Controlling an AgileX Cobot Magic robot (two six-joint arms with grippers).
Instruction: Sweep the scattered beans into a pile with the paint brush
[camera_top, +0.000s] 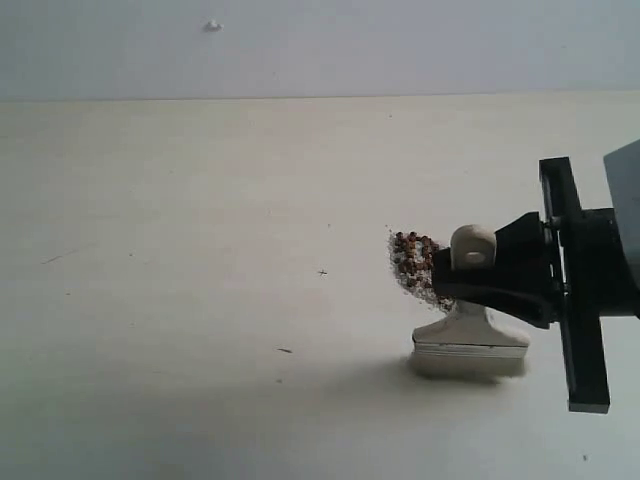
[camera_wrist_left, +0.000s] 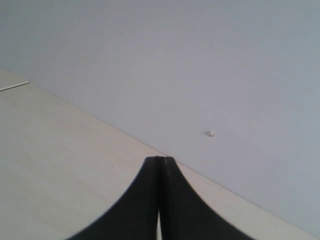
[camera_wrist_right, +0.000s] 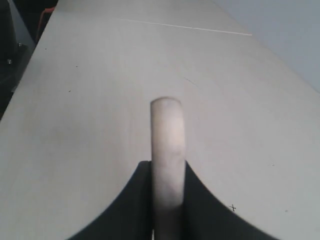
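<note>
The beans (camera_top: 414, 263) lie in a small dark reddish-brown cluster with whitish crumbs on the pale table, right of centre in the exterior view. My right gripper (camera_top: 470, 282) is shut on the paint brush (camera_top: 470, 335), whose cream handle end sticks up above the fingers while its silver ferrule and whitish bristles hang above the table just in front of the beans. In the right wrist view the handle (camera_wrist_right: 167, 145) stands clamped between the black fingers (camera_wrist_right: 200, 200). My left gripper (camera_wrist_left: 160, 161) is shut on nothing, off the exterior view.
The pale table (camera_top: 200, 250) stretches wide to the left of the beans, with a few tiny specks and a small cross mark (camera_top: 322, 271). A grey wall (camera_top: 320, 45) bounds the far edge.
</note>
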